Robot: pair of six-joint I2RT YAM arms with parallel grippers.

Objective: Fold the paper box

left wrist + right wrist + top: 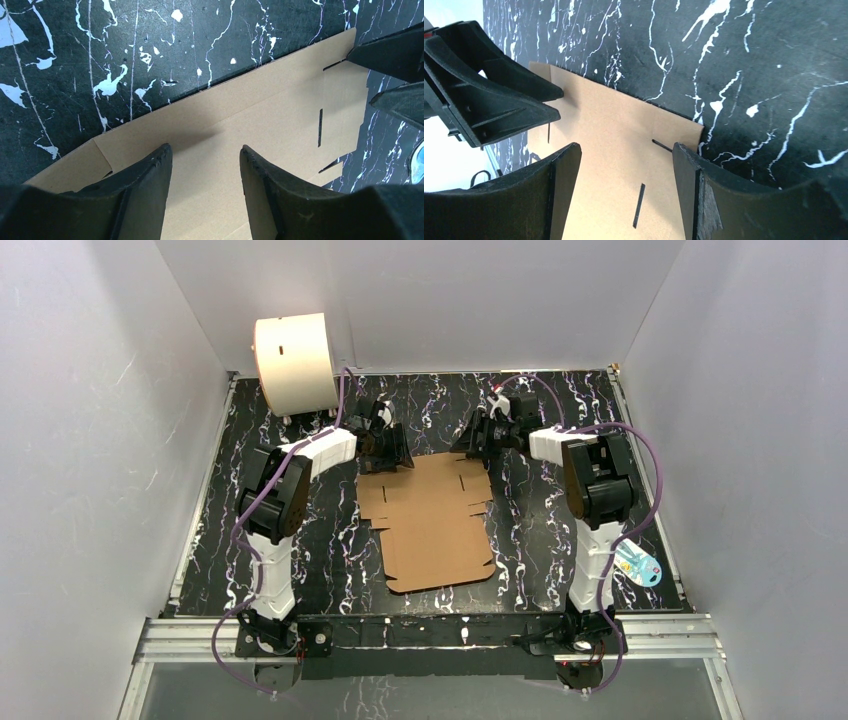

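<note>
Looking down on a black table (540, 540) with white squiggles, with pale grey walls (100, 440) closing it in on three sides. Finding the left gripper (205, 150) hanging just over the far left part of the paper box (435, 525), with both fingers spread apart and pinching nothing. Finding the right gripper (626, 147) hanging over the far right part, spread even wider, also pinching nothing. Not being able to tell whether any fingertip is touching the cardboard. Seeing the two of them pointing toward each other, near but apart.

Seeing the box lying flat and unfolded in the middle of the table, between the two arms, with thin slots (320, 127) and small flaps near its far edge. Judging the folding as barely begun, with no side standing up yet.

Guessing at light, thin cardboard: stiff across the flat parts, bending easily only along the pressed lines. Guessing also at a smooth sheet, sliding on the table when pushed from one side. Thinking about taking hold at the far edge, one gripper near each corner, pinching the rim of a flap and not the middle. Thinking about holding the sheet down with one gripper while lifting with the other. Worrying about squeezing too hard and crushing the thin tabs by the slots.

Farther out, noticing a cream round drum (295, 362) resting at the far left corner, well apart from the box, and a small blue thing (640, 567) lying near the right edge of the table.
</note>
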